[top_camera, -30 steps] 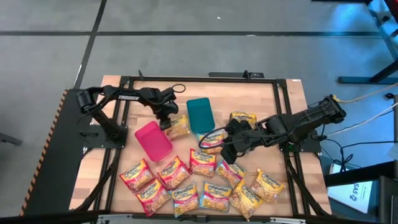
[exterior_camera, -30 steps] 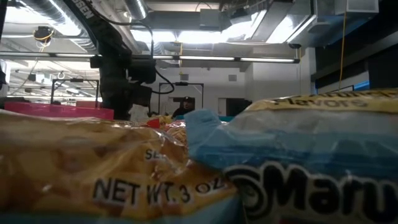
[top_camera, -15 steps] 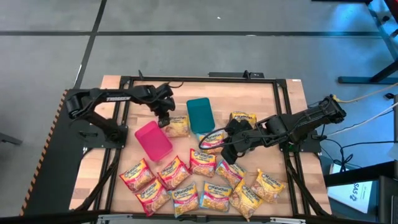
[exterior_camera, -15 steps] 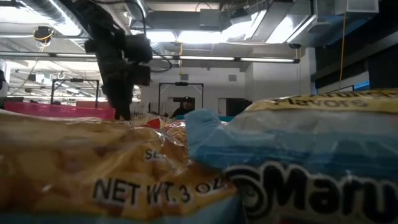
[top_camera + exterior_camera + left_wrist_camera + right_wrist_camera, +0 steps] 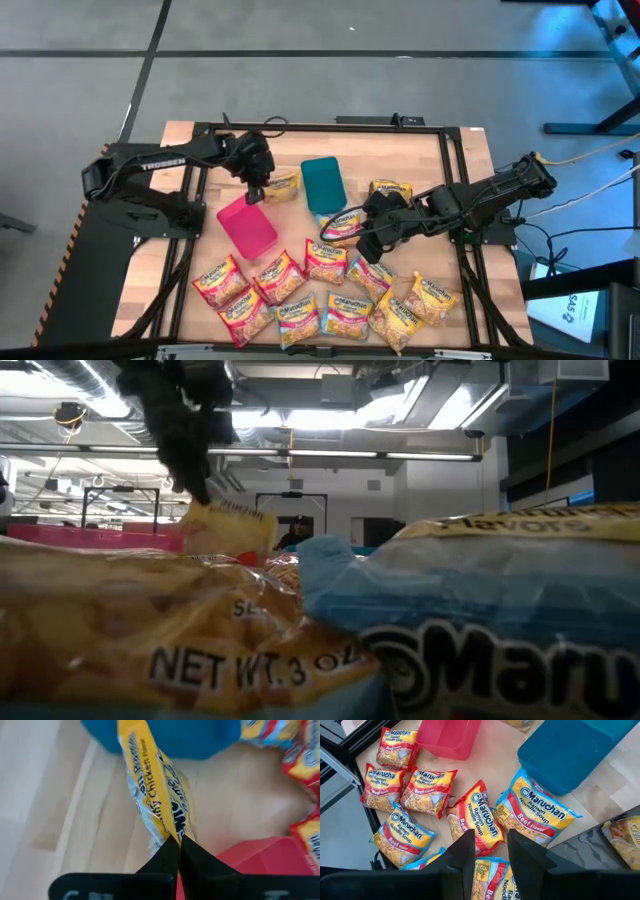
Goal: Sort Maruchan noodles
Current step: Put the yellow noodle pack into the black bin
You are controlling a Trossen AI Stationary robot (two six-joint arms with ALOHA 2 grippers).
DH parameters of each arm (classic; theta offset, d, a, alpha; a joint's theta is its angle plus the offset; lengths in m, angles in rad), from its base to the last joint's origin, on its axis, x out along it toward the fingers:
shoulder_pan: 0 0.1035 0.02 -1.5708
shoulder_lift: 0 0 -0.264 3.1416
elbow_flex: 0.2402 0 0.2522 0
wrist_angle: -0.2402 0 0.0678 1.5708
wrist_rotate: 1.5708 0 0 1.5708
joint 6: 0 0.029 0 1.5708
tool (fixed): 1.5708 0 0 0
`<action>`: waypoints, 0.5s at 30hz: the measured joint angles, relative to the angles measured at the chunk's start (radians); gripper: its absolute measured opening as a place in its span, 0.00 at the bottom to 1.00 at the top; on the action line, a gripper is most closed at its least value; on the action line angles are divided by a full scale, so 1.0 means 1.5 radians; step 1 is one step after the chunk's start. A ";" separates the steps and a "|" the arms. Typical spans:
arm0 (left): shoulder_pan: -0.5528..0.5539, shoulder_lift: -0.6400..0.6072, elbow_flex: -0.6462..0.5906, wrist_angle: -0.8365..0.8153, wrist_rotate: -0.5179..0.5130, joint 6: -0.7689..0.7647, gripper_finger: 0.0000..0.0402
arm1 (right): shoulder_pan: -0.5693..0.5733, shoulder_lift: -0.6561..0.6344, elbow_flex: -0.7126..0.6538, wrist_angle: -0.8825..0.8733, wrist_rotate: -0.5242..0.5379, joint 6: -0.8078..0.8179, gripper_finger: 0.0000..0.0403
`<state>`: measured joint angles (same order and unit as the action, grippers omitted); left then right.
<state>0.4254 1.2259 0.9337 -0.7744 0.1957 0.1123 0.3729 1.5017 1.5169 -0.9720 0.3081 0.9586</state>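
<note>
With its fingers pinched tight on one edge, the left end effector [image 5: 262, 187] grips a yellow noodle packet [image 5: 281, 186] lifted off the counter [image 5: 400, 150], between the pink bin [image 5: 246, 226] and the teal bin [image 5: 322, 185]; in the left wrist view the packet [image 5: 155, 790] hangs edge-on from the fingertips [image 5: 172, 855]. Right end effector [image 5: 352, 243] hovers over the packets near mid-counter, fingers parted, holding nothing; its wrist view shows a gap between the fingers [image 5: 462, 857] above red and blue beef packets [image 5: 475, 817]. Remaining packets lie loose in a cluster along the counter's front [image 5: 330, 295], one more yellow packet beside the teal bin [image 5: 390, 190]. Low view mostly blocked by close packets [image 5: 470, 620].
</note>
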 joint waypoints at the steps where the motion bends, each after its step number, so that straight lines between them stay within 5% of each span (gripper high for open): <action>1: -0.005 0.000 0.015 -0.004 -0.003 0.002 0.00 | 0.000 0.000 0.000 -0.001 0.005 0.000 0.28; 15: -0.078 0.030 0.153 0.016 -0.019 0.022 0.00 | 0.000 0.000 0.000 -0.051 0.143 -0.010 0.28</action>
<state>0.3086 1.2710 1.1626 -0.7501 0.1665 0.1449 0.3725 1.5017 1.5169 -1.0491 0.5228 0.9441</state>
